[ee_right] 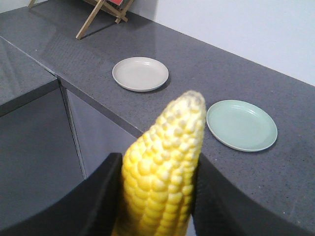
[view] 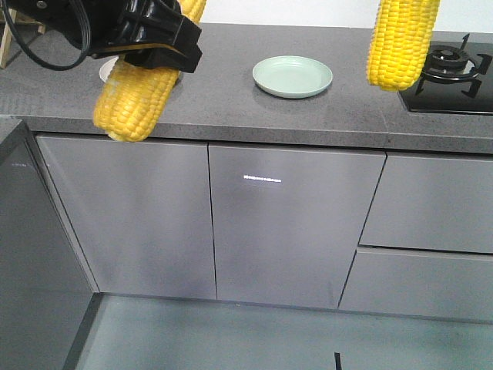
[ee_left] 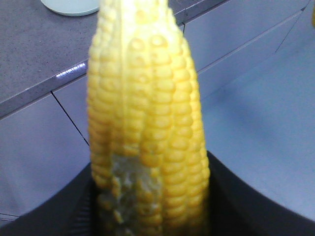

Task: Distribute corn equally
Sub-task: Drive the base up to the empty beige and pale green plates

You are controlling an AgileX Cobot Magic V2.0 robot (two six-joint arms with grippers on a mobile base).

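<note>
Status entry. We count 2 bright yellow husked corn cobs in view, and neither is on a plate.

The black left gripper (view: 158, 48) is clamped around the first corn cob (view: 132, 99). The cob hangs tilted. In the front view it crosses the front edge of the dark grey speckled stone tabletop (view: 231, 108), and its lower end shows against the grey cabinet doors (view: 293, 223). The left wrist view shows a small patch of damaged kernels close to the grip.

The right gripper (ee_right: 157, 196) holds the second corn cob (ee_right: 165, 162) between its 2 black fingers, with the paler tip pointing away from the wrist. In the front view this cob hangs at the upper right, near the black gas hob (view: 454, 69). The gripper itself is out of that frame.

There are 2 receivers on the tabletop: a pale green round plate (view: 293, 77) and a white round plate (ee_right: 140, 73). They lie apart from each other. The white plate is nearer the wooden folding stand (ee_right: 103, 12). The right wrist view shows both plates bare. In the front view the white plate is mostly hidden behind the left gripper.

Progress, as we judge it:
- Pick-up is done for 2 cobs, 1 per gripper.
- Placement is at 0 of 2, since no cob touches either plate.
- What remains is to set 1 cob on each plate and release it, which gives a 1:1 split.

We see no other cobs on the tabletop. We cannot tell whether any lie outside these views.
</note>
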